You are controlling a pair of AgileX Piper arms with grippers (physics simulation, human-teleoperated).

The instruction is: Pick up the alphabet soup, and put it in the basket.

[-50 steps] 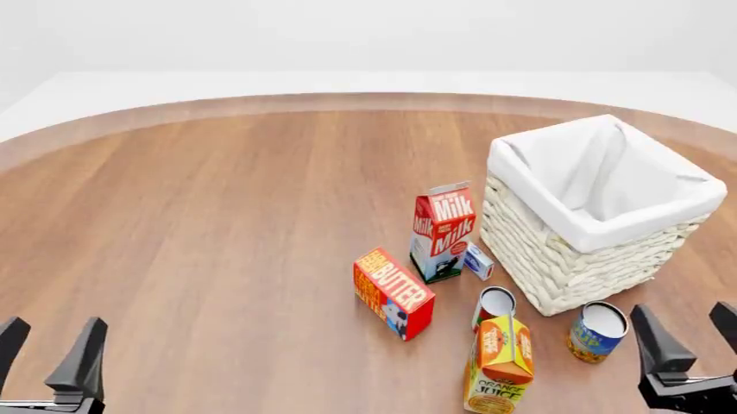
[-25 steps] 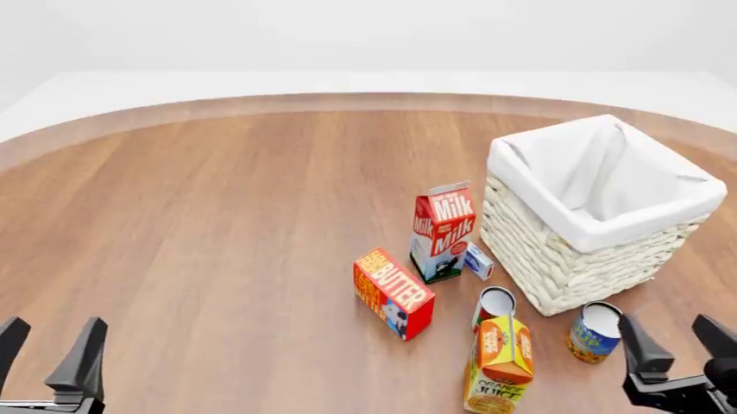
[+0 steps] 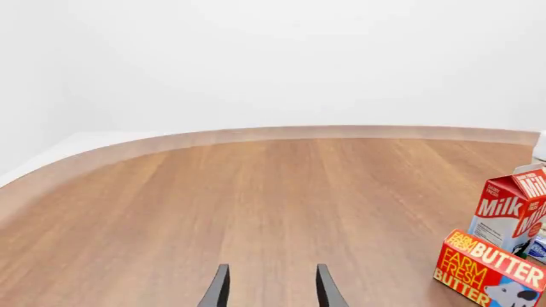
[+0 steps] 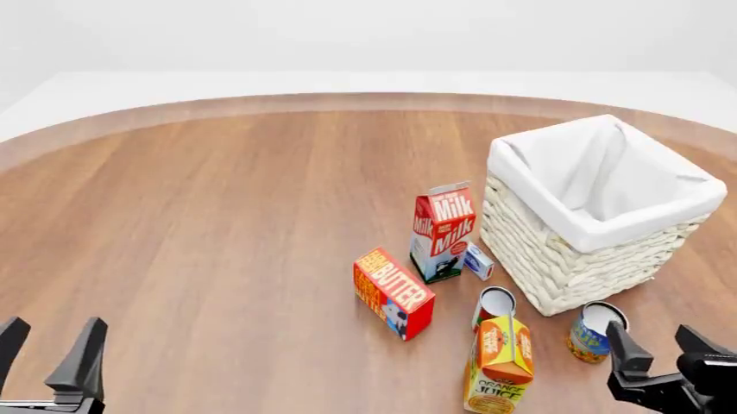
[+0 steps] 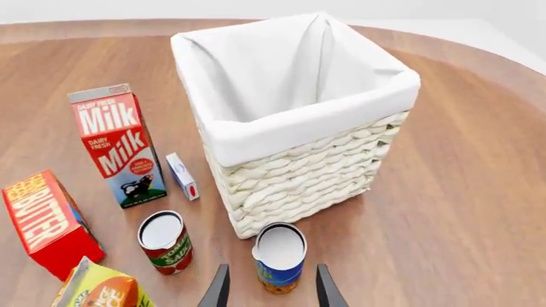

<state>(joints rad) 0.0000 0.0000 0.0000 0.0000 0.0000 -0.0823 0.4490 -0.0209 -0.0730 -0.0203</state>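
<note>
Nothing is picked up yet. The alphabet soup (image 5: 280, 258) stands on the table just beside the basket (image 5: 307, 173), not in it. The right gripper (image 5: 268, 289) is wide apart near the can, holding nothing. The left gripper (image 3: 270, 288) is wide too, far off.

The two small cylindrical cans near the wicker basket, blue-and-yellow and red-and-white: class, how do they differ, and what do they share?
The blue-and-yellow alphabet soup can looks wider than the slimmer red-and-white can. The soup can stands close to the cream wicker basket, right in front of the open right gripper; the red-and-white can stands beside the orange juice carton. Both are upright with pale flat tops.
</note>
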